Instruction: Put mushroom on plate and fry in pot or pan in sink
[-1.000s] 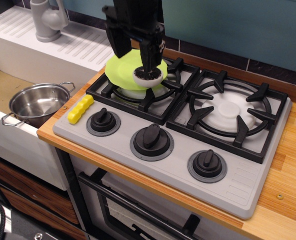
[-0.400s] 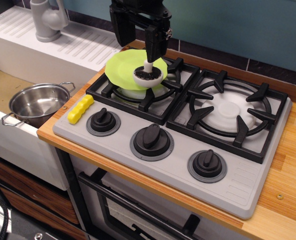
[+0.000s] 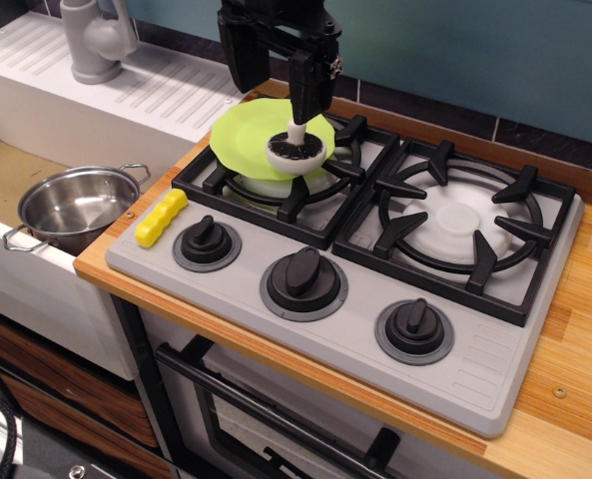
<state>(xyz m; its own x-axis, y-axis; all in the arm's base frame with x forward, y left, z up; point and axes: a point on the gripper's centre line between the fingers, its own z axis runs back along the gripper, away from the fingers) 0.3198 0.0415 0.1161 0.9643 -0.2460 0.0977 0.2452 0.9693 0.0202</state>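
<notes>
The white mushroom lies upside down on the right part of the lime-green plate, stem up. The plate sits tilted on the left burner grate. My black gripper hangs just above the mushroom with its jaws apart. Its right finger is directly over the stem tip and the left finger is over the plate. The yellow fry lies on the grey stove top's left edge, beside the left knob. The steel pot stands empty in the sink, at its right side.
The grey tap and the ribbed drainboard are at the back left. The right burner has a white cap. Three black knobs line the stove front. Wooden counter runs along the right.
Since 1.0 s ago my gripper has risen off the mushroom. The mushroom stays on the plate. Nothing has moved in the last 0.4 s.
</notes>
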